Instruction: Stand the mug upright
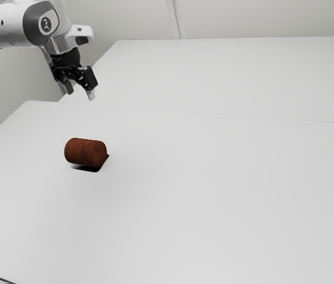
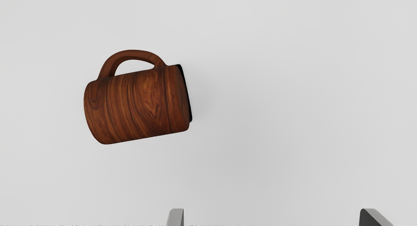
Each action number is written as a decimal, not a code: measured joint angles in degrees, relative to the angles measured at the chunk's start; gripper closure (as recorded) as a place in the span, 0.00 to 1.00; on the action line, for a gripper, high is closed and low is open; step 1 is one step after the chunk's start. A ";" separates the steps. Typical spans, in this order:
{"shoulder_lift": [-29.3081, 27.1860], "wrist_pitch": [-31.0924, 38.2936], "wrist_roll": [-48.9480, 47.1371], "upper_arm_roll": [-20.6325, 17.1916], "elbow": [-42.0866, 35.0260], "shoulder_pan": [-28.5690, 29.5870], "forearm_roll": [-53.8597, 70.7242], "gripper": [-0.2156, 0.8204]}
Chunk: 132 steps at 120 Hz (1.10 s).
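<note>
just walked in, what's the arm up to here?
The Franka arm is holding its gripper above the white table, jaws apart with nothing between them. The wood-grain mug lies on its side on the tabletop, its handle out to one side, clear of the jaws. The job is to set the mug upright; at this moment it is neither gripped nor standing.

A plain room, its type unclear; a white worktop (image 1: 214, 207), another white surface (image 1: 232, 77) and pale walls (image 1: 261, 18) show.
</note>
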 joint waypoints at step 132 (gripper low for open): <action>29.09 -14.89 15.21 -19.41 17.73 44.45 -31.58 0.23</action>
